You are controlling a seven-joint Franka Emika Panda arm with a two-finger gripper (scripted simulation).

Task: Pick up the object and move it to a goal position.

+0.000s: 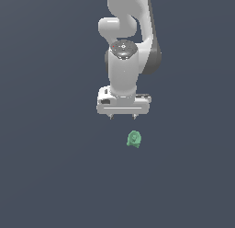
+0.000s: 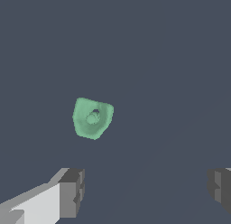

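Object (image 1: 133,139): set free on surface (image 1: 46,176), lower centre; gripper (image 1: 122,117) fingers (image 2: 71,191) spread wide, empty, poised above for approach.

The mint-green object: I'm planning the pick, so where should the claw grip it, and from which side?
Probably from straight above, closing across the middle of the mint-green object. It is a small lumpy rounded thing lying alone on the floor, far narrower than the open claw, so either side of its body should fit between the fingers.
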